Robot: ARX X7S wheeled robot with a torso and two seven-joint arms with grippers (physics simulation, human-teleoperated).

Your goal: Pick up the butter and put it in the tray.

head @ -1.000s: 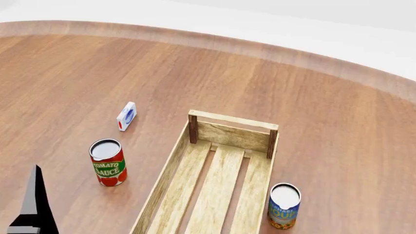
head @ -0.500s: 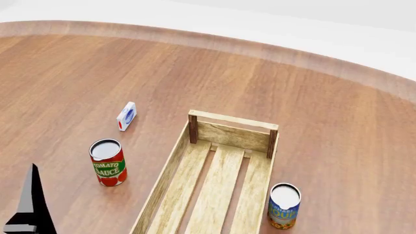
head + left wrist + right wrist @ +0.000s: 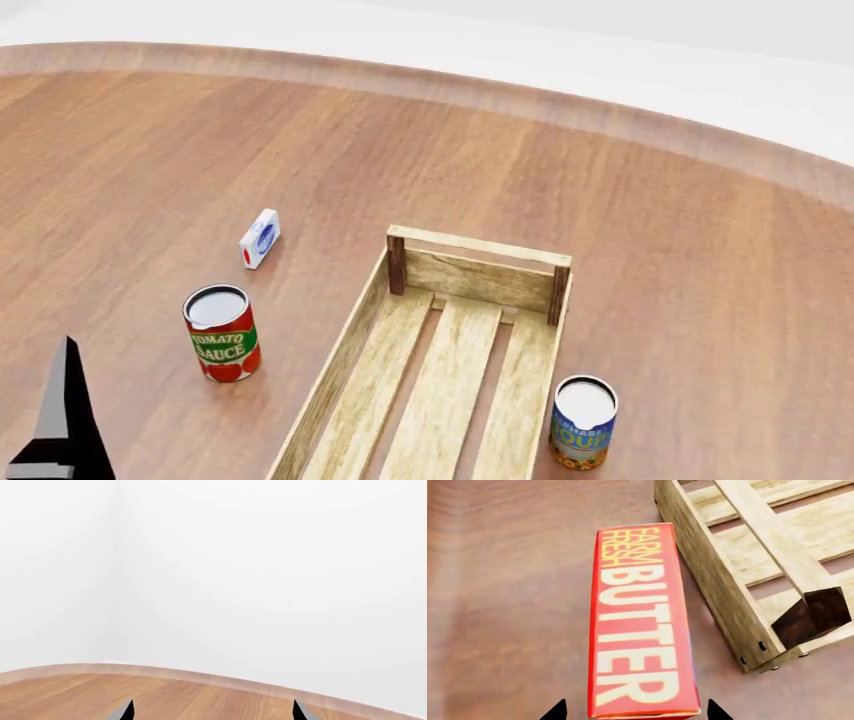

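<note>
Directly under the right wrist camera lay the butter (image 3: pixel 639 625), a long red-orange box with "FARM FRESH BUTTER" in yellow-white lettering, resting on the wooden table (image 3: pixel 507 605). It sat just beside the outer wall of the tray (image 3: pixel 720 600), roughly parallel to that side and apart from it by a narrow strip of tabletop; one dark corner post of the tray showed to the right, about level with the box's middle. The right gripper (image 3: pixel 635 715) showed only as two dark fingertips (image 3: pixel 555 712) at the frame edge, spread wide, one on each side of the box's near end; whether they touched it could not be told.

Head view: the butter was not visible. The tray (image 3: pixel 481 245) ran toward the bottom edge, slatted floor bare where seen. A tomato sauce can (image 3: pixel 220 333) stood upright off its left side, a blue-labelled soup can (image 3: pixel 583 421) upright just beside its right wall. A small white-blue-red carton (image 3: pixel 260 238) stood farther back, well apart from the tray.

The left gripper (image 3: pixel 212 714) appeared in its wrist view as two dark tips set wide apart with nothing between them, pointing over the table's curved far edge toward a white wall (image 3: pixel 267 570). One dark finger (image 3: pixel 60 430) showed at the lower left of the head view.
</note>
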